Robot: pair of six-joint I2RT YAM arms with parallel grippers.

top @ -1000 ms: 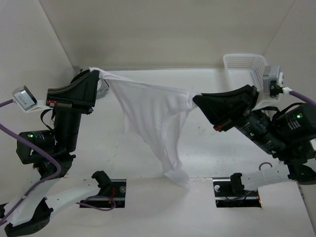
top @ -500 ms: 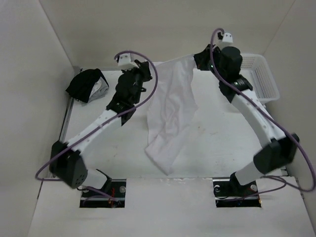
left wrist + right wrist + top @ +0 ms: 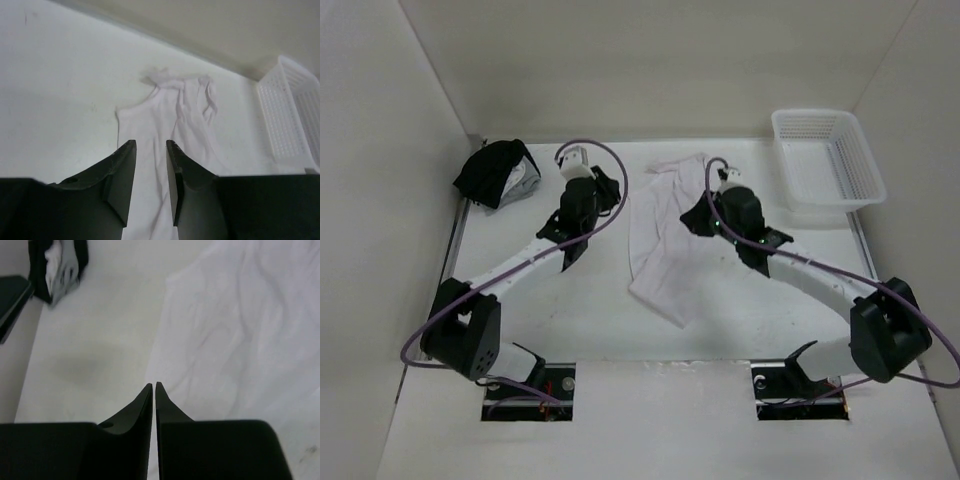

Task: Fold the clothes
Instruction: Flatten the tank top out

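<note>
Top external view: the white garment (image 3: 660, 235) lies crumpled on the table (image 3: 550, 290), slightly above the centre of the frame, running from a bunched upper end down to a point at lower centre. I see the left gripper (image 3: 610, 188) just off its upper left edge and the right gripper (image 3: 695, 215) at its right edge; I cannot judge either jaw gap from here. A black-and-grey bundle (image 3: 498, 172) sits at upper left, and a white plastic basket (image 3: 820, 115) at upper right, well apart from the garment. Left wrist view: the left gripper (image 3: 150, 145) shows a moderate gap between its fingers with nothing in it. The garment (image 3: 165, 115) lies flat on the table (image 3: 60, 75) beyond the tips, straps bunched at the upper centre, and the basket (image 3: 295, 110) stands at right. Right wrist view: the right gripper (image 3: 153, 385) has its fingers parted by only a thin slit, holding nothing. The garment (image 3: 240, 330) fills the upper right, its edge just beyond the tips, and the bundle (image 3: 60, 265) is at upper left.
</note>
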